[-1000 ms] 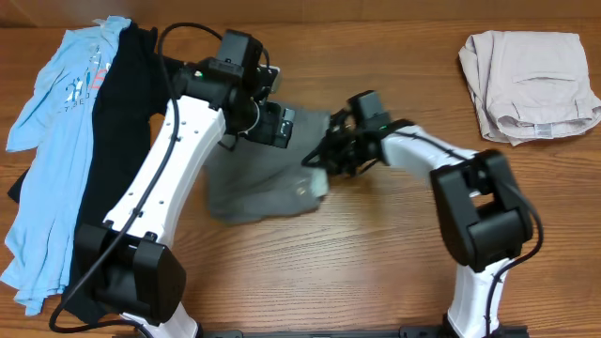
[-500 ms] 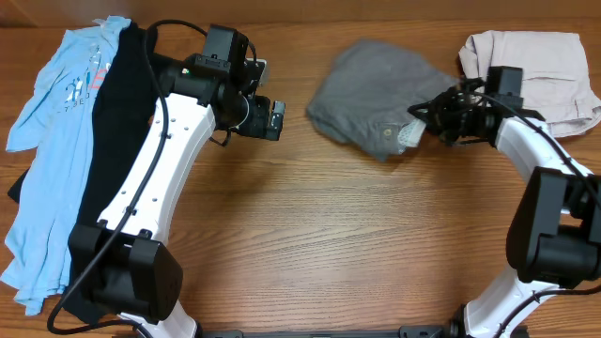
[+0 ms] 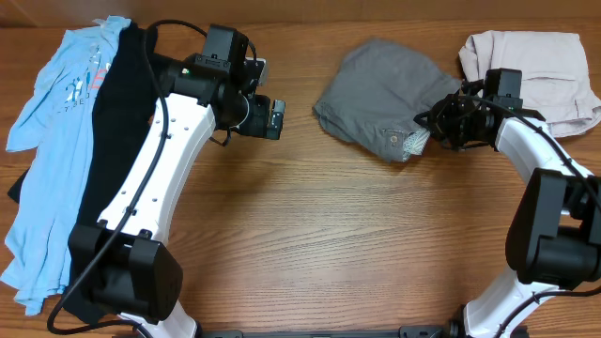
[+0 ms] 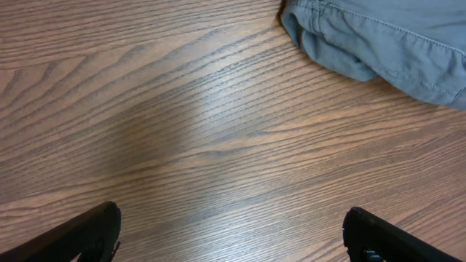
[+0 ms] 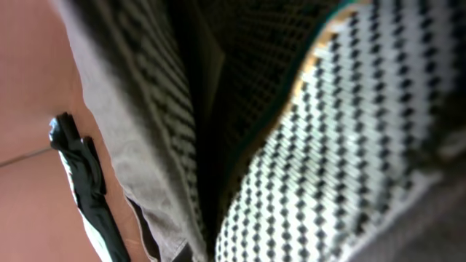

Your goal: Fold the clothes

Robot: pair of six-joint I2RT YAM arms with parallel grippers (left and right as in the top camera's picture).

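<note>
Currently the right gripper is clamped on the waist edge of the grey shorts, and speckled lining fills its wrist view. The left gripper hangs wide open over the table, empty. The shorts lie bundled on the right side, near a folded beige garment. Step judged: setting the shorts aside. The next move calls for release, then fetching another garment. Count: one grey shorts, one beige garment, one light-blue shirt, one black T-shirt.

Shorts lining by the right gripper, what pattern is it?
The shorts' lining is pale with fine dark dots; right wrist view shows it best.
</note>
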